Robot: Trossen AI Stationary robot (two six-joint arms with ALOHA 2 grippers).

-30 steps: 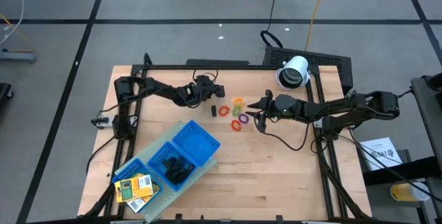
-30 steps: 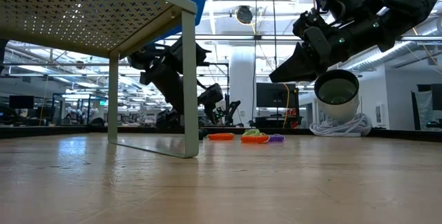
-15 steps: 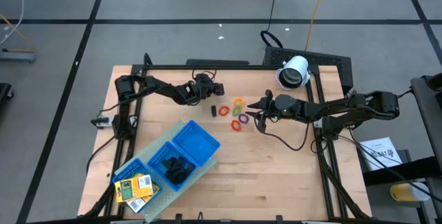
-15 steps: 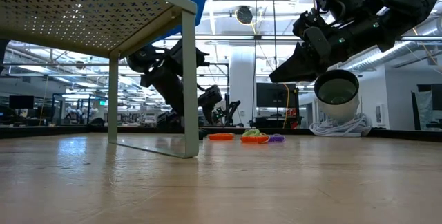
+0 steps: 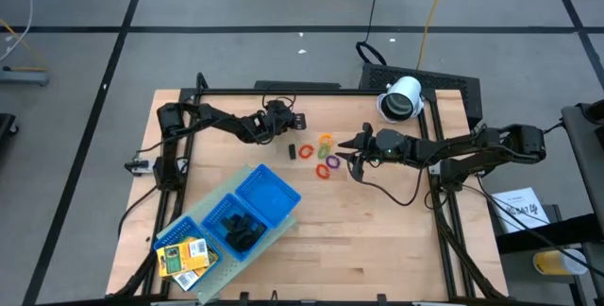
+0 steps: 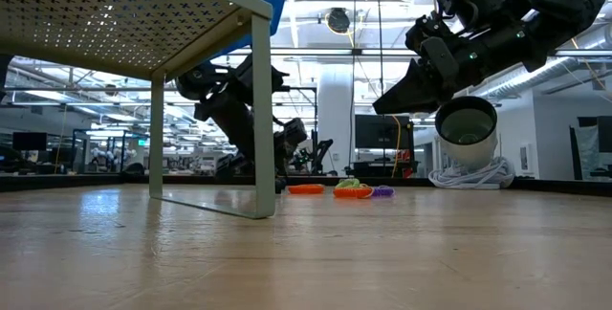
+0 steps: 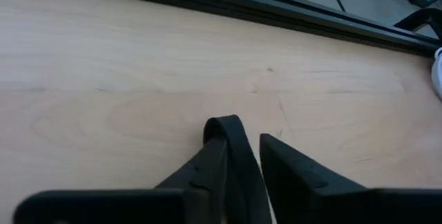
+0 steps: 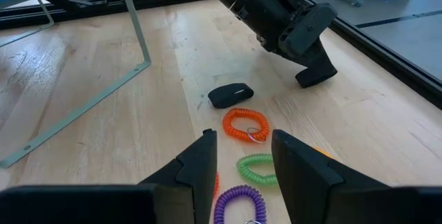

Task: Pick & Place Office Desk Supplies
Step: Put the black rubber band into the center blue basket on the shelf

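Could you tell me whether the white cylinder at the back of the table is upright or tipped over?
Tipped over. The white cylinder lies on its side, its dark round opening facing across the table in the low view.

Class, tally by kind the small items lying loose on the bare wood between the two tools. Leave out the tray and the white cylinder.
Coiled rings: 5
Black clip-like piece: 1
Total: 6

Robotics lab: framed test table (image 5: 377,240)
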